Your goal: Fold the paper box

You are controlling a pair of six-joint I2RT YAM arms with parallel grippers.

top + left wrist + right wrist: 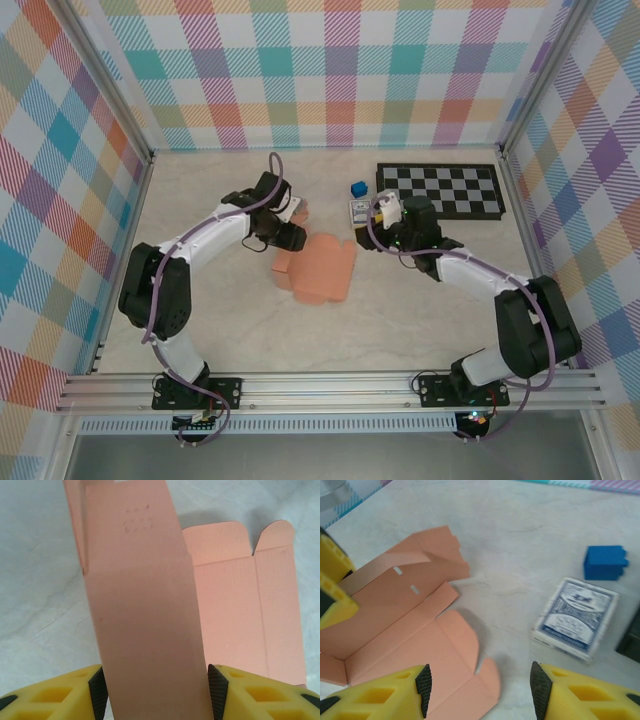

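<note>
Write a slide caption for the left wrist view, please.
Left gripper straddling a raised panel of the paper box, the rest lying on the table.

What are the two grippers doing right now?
Left gripper: paper box panel between its jaws, grip cannot be told.
Right gripper: open, holding nothing.

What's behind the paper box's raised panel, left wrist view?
The raised panel stands between the left gripper's fingers. Right of it, flat panels lie on the table; anything directly behind is covered.
</note>
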